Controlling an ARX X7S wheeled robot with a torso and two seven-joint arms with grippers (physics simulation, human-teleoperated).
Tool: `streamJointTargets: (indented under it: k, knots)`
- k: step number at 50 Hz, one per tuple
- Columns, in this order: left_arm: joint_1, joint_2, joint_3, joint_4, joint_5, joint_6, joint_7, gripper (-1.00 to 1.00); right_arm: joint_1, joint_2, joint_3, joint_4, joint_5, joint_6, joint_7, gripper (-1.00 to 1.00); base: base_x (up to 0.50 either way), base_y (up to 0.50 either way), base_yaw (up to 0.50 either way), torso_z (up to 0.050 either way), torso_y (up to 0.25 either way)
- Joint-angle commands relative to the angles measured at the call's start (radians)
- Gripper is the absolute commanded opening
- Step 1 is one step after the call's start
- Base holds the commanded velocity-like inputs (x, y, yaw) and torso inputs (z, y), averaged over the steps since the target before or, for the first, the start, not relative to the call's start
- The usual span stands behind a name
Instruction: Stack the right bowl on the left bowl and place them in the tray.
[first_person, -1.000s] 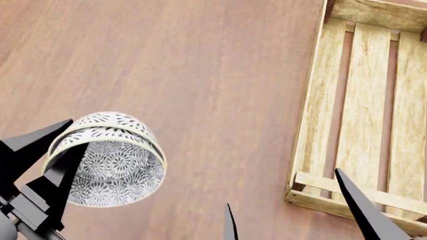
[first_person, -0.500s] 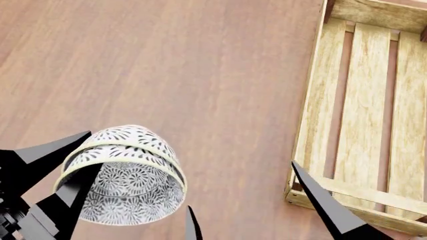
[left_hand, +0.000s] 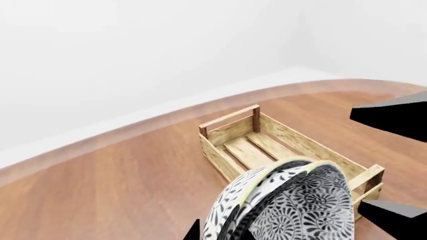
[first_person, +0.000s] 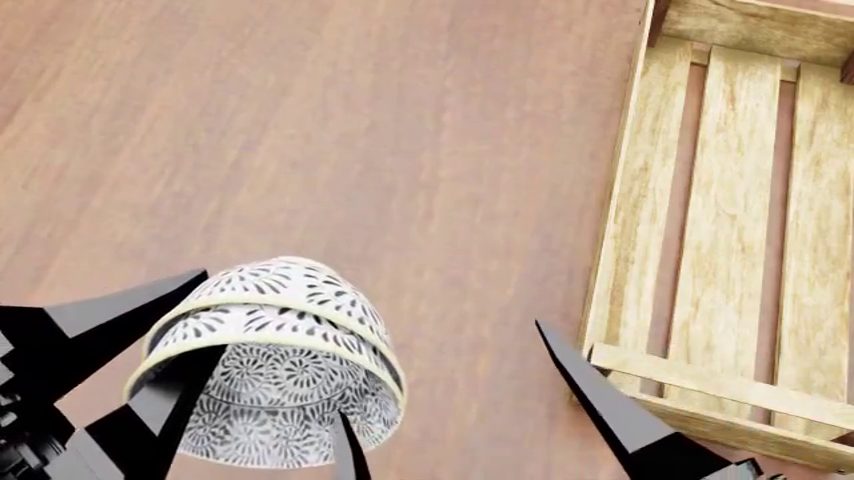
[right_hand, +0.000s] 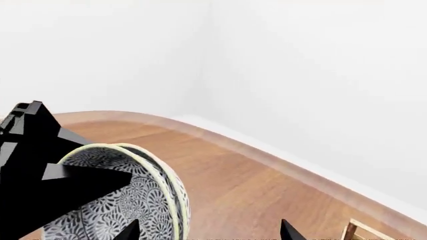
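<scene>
Two unlabelled nested bowls (first_person: 274, 350) tilt in left pincer (first_person: 154, 345) beside tray (first_person: 727, 200).

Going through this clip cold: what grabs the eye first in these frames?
The two black-and-white patterned bowls, nested and tipped on their side, sit low on the left of the head view, with the left gripper clamped on their rim. The pale wooden tray lies along the right edge on the reddish wooden table, nothing in it. The right gripper hangs open between bowls and tray.
</scene>
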Motion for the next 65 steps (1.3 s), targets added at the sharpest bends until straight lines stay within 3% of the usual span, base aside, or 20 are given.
streamJointTargets:
  k: [1,29,30,59,60,65]
  knots:
    - [-0.025,0.030,-0.053,0.026,-0.025,0.029,0.005,-1.00,-0.020,-0.059,0.025,0.059,-0.009,-0.037,-0.034,1.00,0.00,0.00,0.00,0.000,0.000]
    - [-0.102,0.029,-0.033,0.060,-0.112,0.037,-0.050,-1.00,-0.100,-0.127,0.040,0.167,-0.019,-0.118,-0.043,1.00,0.00,0.00,0.00,0.000,0.001]
    - [-0.104,0.029,-0.032,0.060,-0.113,0.037,-0.051,-1.00,-0.101,-0.127,0.041,0.167,-0.020,-0.119,-0.044,-1.00,0.00,0.00,0.00,0.000,0.000]
    - [-0.042,0.040,0.013,0.052,-0.017,0.066,-0.052,-1.00,-0.125,-0.134,0.075,0.132,-0.023,-0.130,0.007,-1.00,0.00,0.00,0.00,0.000,0.001]
    - [-0.039,0.043,0.017,0.055,-0.013,0.067,-0.055,1.00,-0.125,-0.136,0.079,0.125,-0.021,-0.127,0.015,-1.00,0.00,0.00,0.00,0.000,0.000]
    - [-0.030,0.062,0.046,0.065,0.013,0.064,-0.067,1.00,-0.119,-0.142,0.103,0.084,-0.007,-0.115,0.062,-1.00,0.00,0.00,0.00,0.000,0.000]
